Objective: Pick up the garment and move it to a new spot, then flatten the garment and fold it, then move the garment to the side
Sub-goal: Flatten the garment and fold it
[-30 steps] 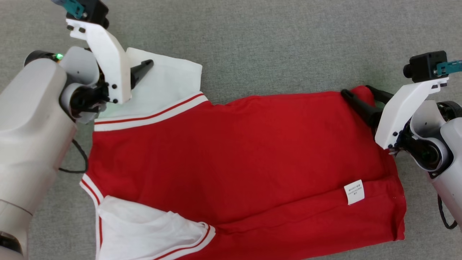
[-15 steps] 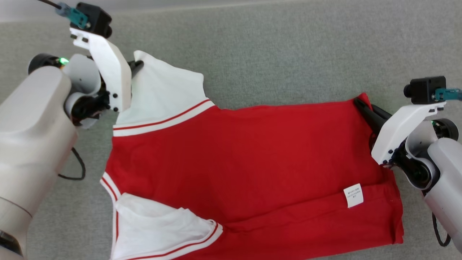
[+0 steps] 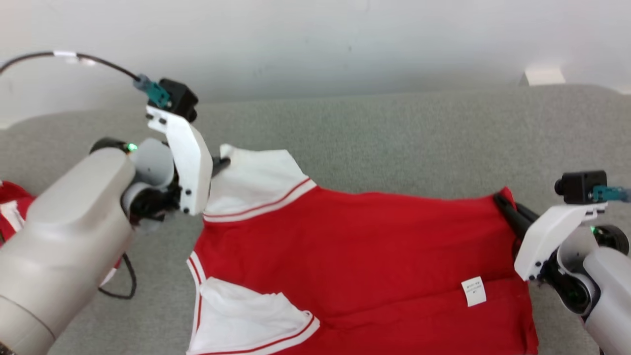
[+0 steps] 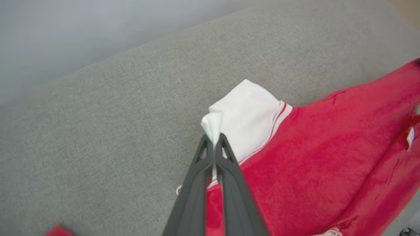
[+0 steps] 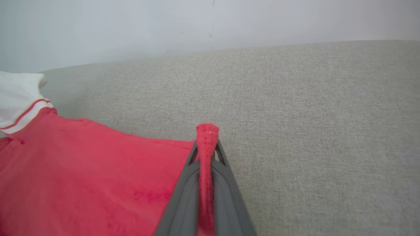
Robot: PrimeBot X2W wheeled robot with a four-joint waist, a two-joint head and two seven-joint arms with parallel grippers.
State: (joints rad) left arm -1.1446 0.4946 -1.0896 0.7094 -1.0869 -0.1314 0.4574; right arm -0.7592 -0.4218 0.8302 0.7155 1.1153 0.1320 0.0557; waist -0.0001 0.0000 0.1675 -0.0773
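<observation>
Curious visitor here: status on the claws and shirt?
Left gripper shut on white sleeve. Right gripper shut on red corner. Garment stretched between. Second red cloth lies left, apart.

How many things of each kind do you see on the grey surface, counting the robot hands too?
Shirt, red with white sleeves: 1
Red cloth at the left edge: 1
Robot hands: 2, left hand, right hand
Total: 4

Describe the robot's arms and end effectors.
The left arm and right arm are pale grey rounded shells, each with a green light at the wrist, a white angled bracket and a black camera with a teal plug. A black cable runs to the left one. The left end effector and right end effector have long dark grey tapering fingers with triangular cut-outs.
</observation>
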